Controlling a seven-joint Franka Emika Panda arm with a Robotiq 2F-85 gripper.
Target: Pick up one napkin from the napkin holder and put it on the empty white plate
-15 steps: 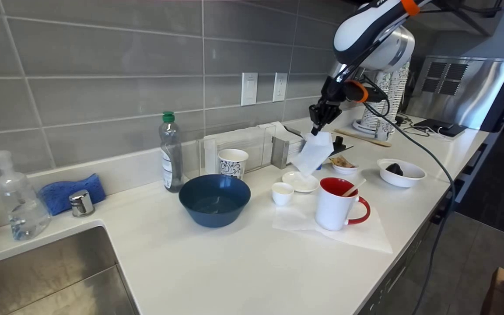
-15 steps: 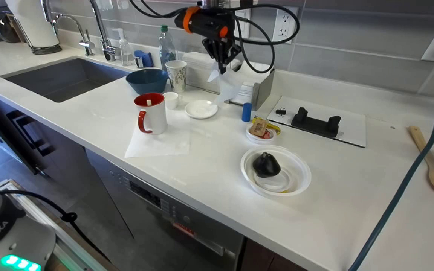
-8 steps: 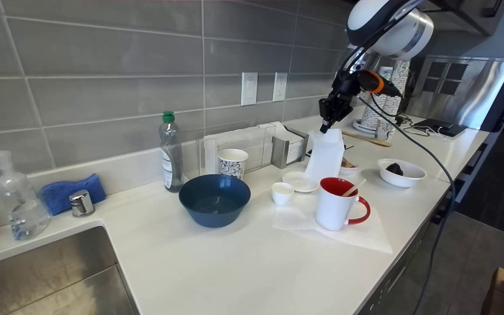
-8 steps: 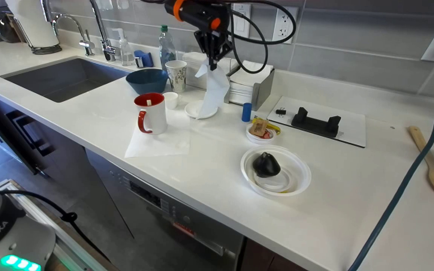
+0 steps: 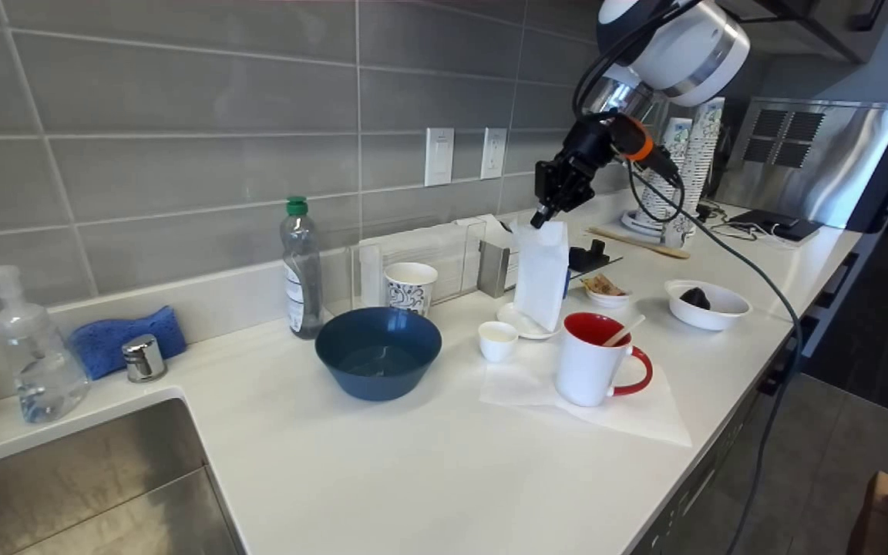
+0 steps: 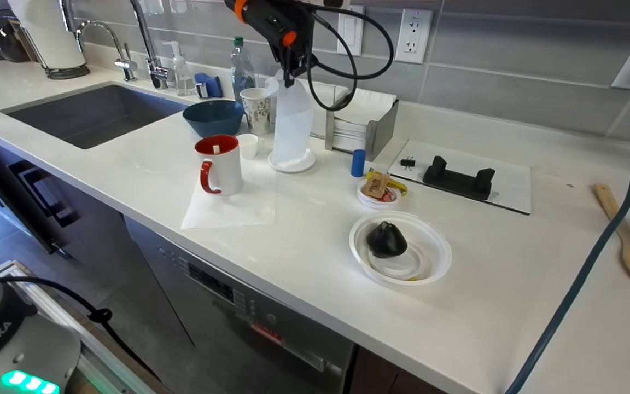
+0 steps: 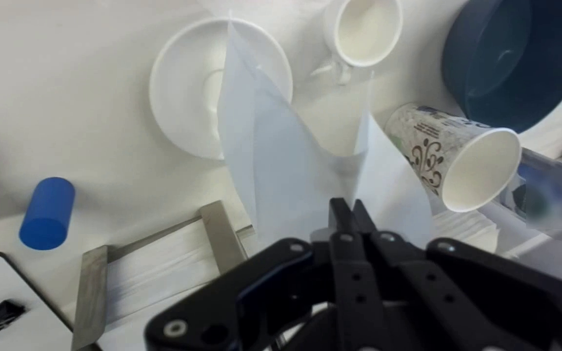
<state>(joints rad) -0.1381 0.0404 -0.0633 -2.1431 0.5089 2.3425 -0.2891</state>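
My gripper (image 5: 540, 219) is shut on a white napkin (image 5: 543, 270), which hangs down below the fingertips. It shows in an exterior view (image 6: 293, 123) and in the wrist view (image 7: 291, 170). The napkin's lower end hangs in front of the small white plate (image 6: 305, 163); I cannot tell whether it touches. The plate is partly covered in the wrist view (image 7: 183, 92). The silver-grey napkin holder (image 6: 381, 131) with white sheets stands behind the plate, beside my gripper. Its metal side shows in the wrist view (image 7: 222, 236). The gripper (image 7: 351, 204) fingertips are nearly together.
A small white cup (image 5: 498, 341) and a white-and-red mug (image 5: 583, 370) stand near the plate. A paper cup (image 6: 256, 109), a blue bowl (image 6: 214, 117) and a clear holder with white sheets (image 5: 428, 254) stand nearby. A blue cylinder (image 6: 358, 163) stands beside the napkin holder.
My gripper has carried the hanging napkin away from the napkin holder, leftward in an exterior view, and now over the plate. The napkin stays in the fingers. The other things have not moved.
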